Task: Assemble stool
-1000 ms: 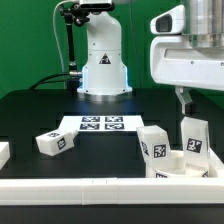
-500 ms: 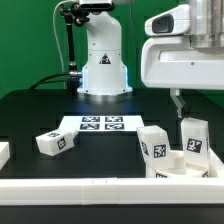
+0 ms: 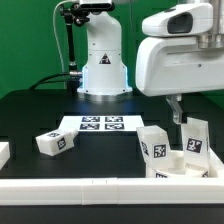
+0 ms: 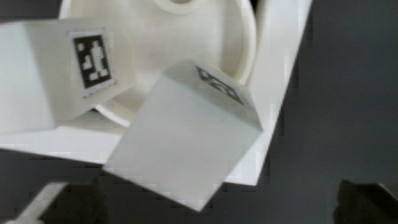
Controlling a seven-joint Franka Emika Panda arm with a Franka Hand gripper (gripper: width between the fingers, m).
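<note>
The round white stool seat [image 3: 190, 168] lies at the exterior view's right, by the front rail. Two chunky white tagged legs [image 3: 155, 144] [image 3: 193, 136] stand upright in it. A third leg [image 3: 54, 143] lies loose on the table at the left. My gripper [image 3: 177, 110] hangs above and just behind the seat, at the right standing leg. In the wrist view the seat's rim [image 4: 199, 30] and both legs [image 4: 57, 85] [image 4: 182, 145] lie below my gripper [image 4: 210, 207]. Its dark fingers [image 4: 43, 205] stand wide apart, open and empty.
The marker board [image 3: 100, 124] lies flat in front of the robot base [image 3: 103, 62]. A long white border rail [image 3: 90, 190] runs along the front edge. Another white part [image 3: 4, 152] shows at the far left edge.
My hand has shifted a little to the exterior view's left and looms larger in the picture. The legs and the seat have not moved.
</note>
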